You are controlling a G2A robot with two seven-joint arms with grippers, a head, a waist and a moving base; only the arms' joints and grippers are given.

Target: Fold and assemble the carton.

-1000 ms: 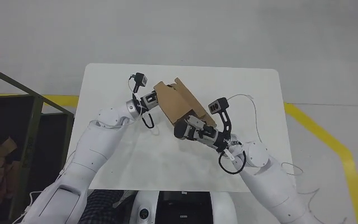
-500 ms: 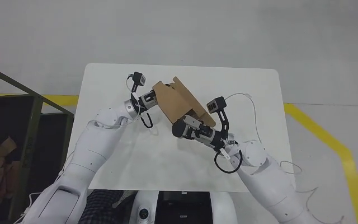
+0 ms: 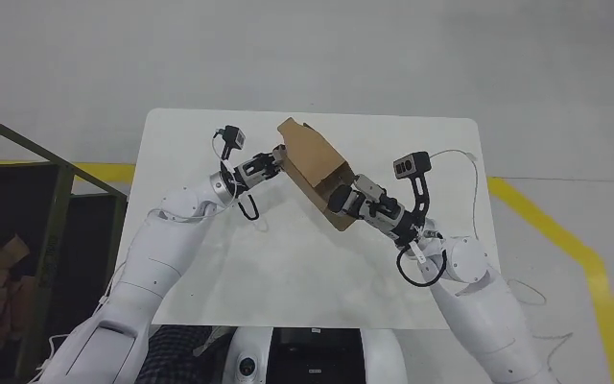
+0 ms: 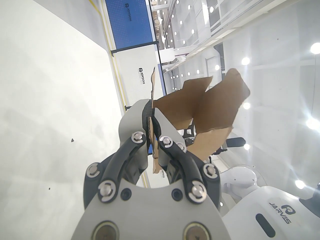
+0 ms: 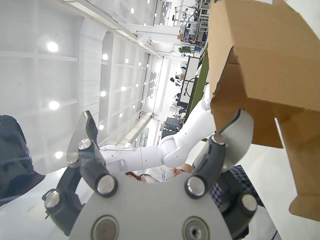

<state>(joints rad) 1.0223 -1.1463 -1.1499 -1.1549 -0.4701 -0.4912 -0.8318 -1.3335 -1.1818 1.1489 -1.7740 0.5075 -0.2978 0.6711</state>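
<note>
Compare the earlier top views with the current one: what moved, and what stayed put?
The right gripper swung toward the right side of the table; it is open, one finger against the near end of the carton. The carton rolled about its long axis. The left gripper edged rightward with it. Unchanged: the left gripper stays shut on a carton flap.

The carton [image 3: 312, 163] is matt brown cardboard, the table [image 3: 288, 278] smooth white.
</note>
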